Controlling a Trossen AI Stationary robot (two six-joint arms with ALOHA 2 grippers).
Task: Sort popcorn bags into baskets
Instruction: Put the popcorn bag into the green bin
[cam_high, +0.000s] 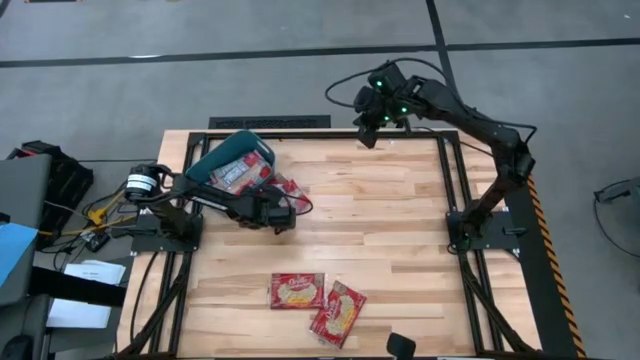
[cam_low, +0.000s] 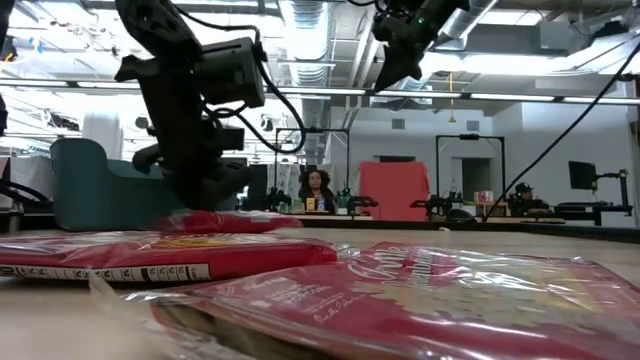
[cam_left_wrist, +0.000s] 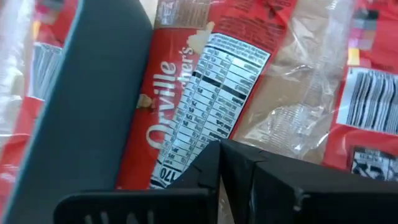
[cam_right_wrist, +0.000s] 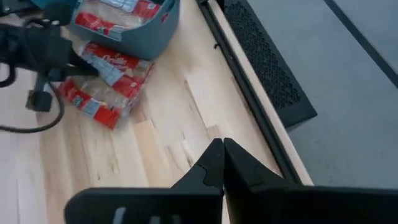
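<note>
Packets nearest the lens, low view: two red popcorn bags (cam_low: 400, 300) lie flat on the table (cam_low: 60, 330) — thin, crinkly film, likely light, limp and slippery; take by a sealed edge.
High view: teal bin (cam_high: 222, 158) at the left rear holds bags; two overlapping bags lie just beside it, two (cam_high: 297, 290) near the front edge. Left gripper (cam_high: 280, 217) is low by the bin, right gripper (cam_high: 368, 128) raised at the rear edge.
Left wrist view: fingers pressed together over a bag (cam_left_wrist: 205, 81) — whether film is pinched is unclear.
Right wrist view: fingers (cam_right_wrist: 205, 168) closed, empty.

A popcorn bag (cam_left_wrist: 186, 106) reads "Orville" in white; its nutrition panel shows "170".
</note>
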